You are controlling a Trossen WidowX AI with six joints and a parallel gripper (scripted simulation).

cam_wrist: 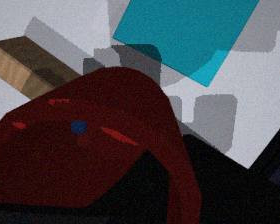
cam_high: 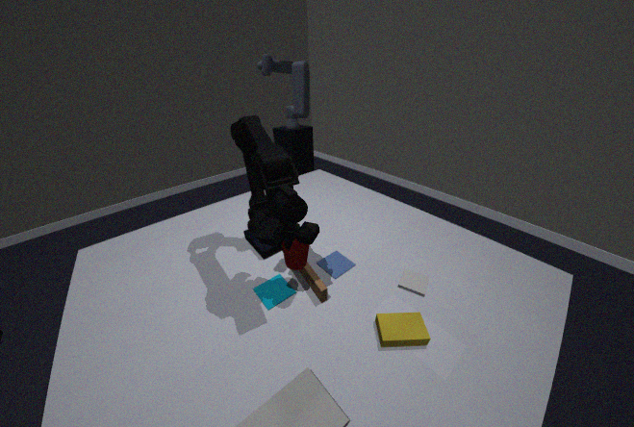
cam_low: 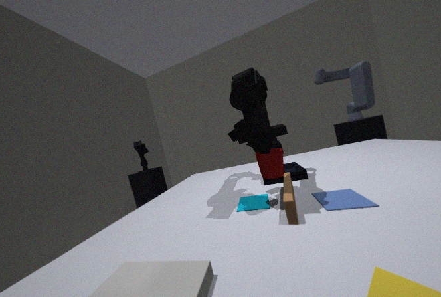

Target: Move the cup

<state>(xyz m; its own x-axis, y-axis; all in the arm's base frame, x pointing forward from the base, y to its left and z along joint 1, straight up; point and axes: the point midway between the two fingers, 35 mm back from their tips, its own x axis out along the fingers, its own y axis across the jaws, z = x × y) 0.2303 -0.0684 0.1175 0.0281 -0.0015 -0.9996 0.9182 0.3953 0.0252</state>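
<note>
The red cup (cam_high: pixel 295 257) (cam_low: pixel 271 164) (cam_wrist: pixel 36 165) hangs in the air over the near-base part of the wooden bar, slightly tilted in the exterior view. My gripper (cam_high: pixel 291 242) (cam_low: pixel 268 150) is shut on the cup at its rim. A blue marble (cam_wrist: pixel 78 127) shows inside the cup; other marbles cannot be made out clearly. The teal pad (cam_high: pixel 274 291) (cam_low: pixel 252 203) (cam_wrist: pixel 186 35) lies on one side of the bar, bare, with a small shadow at its bar-side edge. The blue pad (cam_high: pixel 336 263) (cam_low: pixel 348 199) lies on the other side, bare.
The wooden bar (cam_high: pixel 315 284) (cam_low: pixel 288 196) (cam_wrist: pixel 11 66) stands between the pads. A yellow block (cam_high: pixel 403 327) (cam_low: pixel 395 285), a large pale block (cam_high: pixel 297 402) (cam_low: pixel 157 276) and a small pale tile (cam_high: pixel 415 281) lie farther from my base (cam_high: pixel 262 244) (cam_low: pixel 296 170).
</note>
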